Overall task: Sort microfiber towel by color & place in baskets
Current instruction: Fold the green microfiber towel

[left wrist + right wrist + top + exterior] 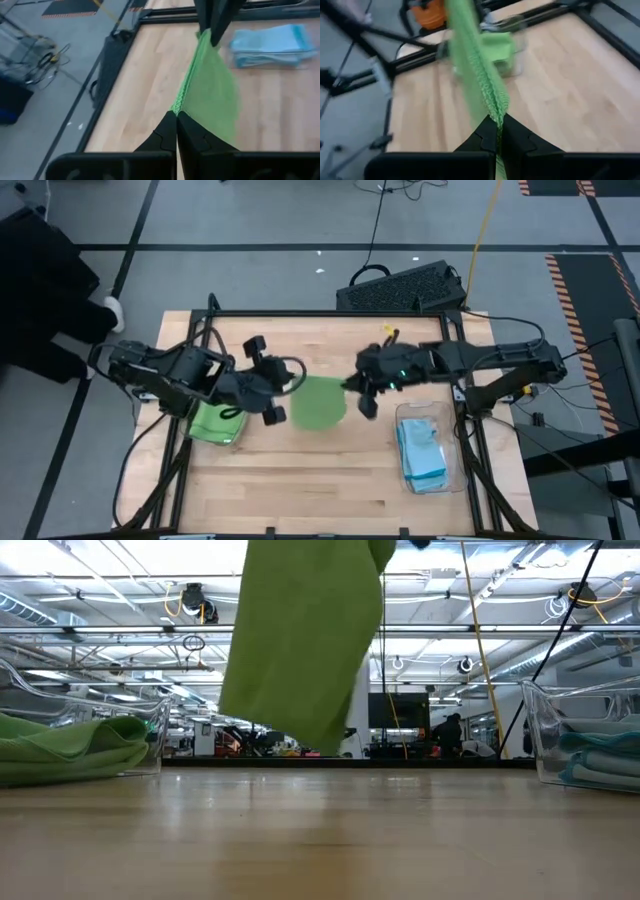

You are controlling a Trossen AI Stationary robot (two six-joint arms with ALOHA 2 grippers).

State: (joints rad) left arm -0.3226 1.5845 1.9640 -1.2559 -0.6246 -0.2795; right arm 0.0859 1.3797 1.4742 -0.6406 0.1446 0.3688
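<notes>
Two grippers (288,392) (352,387) pinch one green towel (318,402) (hanging clear).

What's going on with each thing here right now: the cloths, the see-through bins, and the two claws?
Green towel: lifted off the table, stretched between both grippers.
Left gripper: shut on one edge of the green towel.
Right gripper: shut on the opposite edge.
Left basket: holds folded green towels.
Right basket: holds stacked blue towels.
Table: bare wood under the hanging towel.
</notes>
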